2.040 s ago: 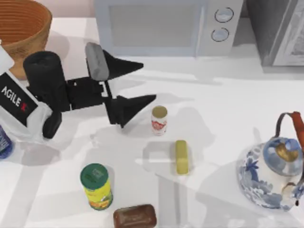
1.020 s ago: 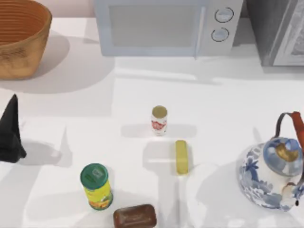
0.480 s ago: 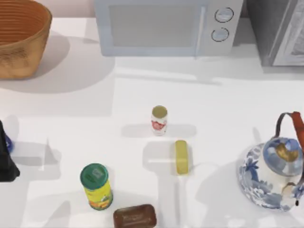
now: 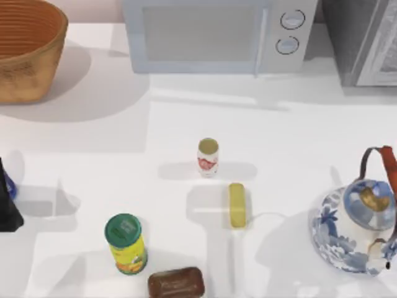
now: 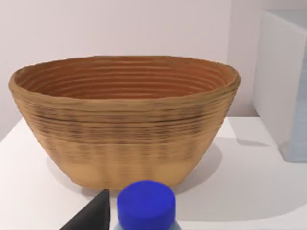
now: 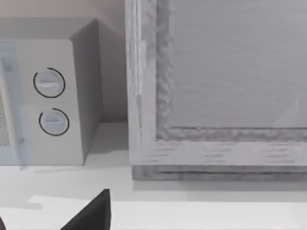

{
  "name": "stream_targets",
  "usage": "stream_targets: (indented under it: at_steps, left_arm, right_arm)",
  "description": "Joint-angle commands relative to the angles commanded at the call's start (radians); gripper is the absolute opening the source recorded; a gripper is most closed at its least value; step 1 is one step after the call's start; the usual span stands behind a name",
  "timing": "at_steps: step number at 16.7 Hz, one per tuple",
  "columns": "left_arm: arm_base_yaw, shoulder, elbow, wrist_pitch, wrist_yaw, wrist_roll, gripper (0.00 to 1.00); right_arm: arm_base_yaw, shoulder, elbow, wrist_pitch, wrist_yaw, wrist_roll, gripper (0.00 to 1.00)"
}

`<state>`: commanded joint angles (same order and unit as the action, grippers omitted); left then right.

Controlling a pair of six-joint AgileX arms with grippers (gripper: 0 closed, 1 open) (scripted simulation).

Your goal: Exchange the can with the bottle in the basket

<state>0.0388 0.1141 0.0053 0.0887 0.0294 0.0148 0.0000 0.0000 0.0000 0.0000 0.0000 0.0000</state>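
At the left edge of the desk (image 4: pixel 298 143), about midway down it in the top view: the left end effector (image 4: pixel 7 212), a dark wedge poking just into view with the rest of the arm out past the edge. Touching or almost touching it on the far side, a blue sliver of the bottle (image 4: pixel 8 184), down on the desk and well apart from the basket (image 4: pixel 28 59) in the far left corner. From the left wrist, a level pose looking along the desk straight at the basket (image 5: pixel 124 124), with the bottle's blue top (image 5: pixel 146 203) close in front and a dark wedge of the end effector just beside it. Cannot tell whether released or clenched on the bottle. Near the desk's middle, upright and alone: the can (image 4: pixel 208 156), tan top up, well apart from both basket and bottle. Just nearer than the can, a yellow bar (image 4: pixel 236 205); nearer left, a green-lidded tin (image 4: pixel 126 243) with a brown bar (image 4: pixel 176 283) beside it. At the right edge, a blue-and-white teapot (image 4: pixel 356 231). Along the back, a microwave (image 4: pixel 211 34). Parked at the right: the right end effector (image 6: pixel 93 214), held level and facing the microwave's two dials (image 6: pixel 50 101) and a grey cabinet (image 6: pixel 216 86). Cannot tell its grip state either.
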Motion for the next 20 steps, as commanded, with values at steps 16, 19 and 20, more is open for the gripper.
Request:
stream_targets:
  at_steps: [16, 19, 20]
  left_arm:
    - [0.265, 1.099, 0.035, 0.690, 0.277, 0.120, 1.00]
    - [0.274, 1.132, 0.030, 0.709, 0.285, 0.124, 1.00]
    - [0.274, 1.132, 0.030, 0.709, 0.285, 0.124, 1.00]
  right_arm:
    - [0.000, 0.000, 0.000, 0.000, 0.000, 0.000, 1.00]
    - [0.000, 0.000, 0.000, 0.000, 0.000, 0.000, 1.00]
    - [0.000, 0.000, 0.000, 0.000, 0.000, 0.000, 1.00]
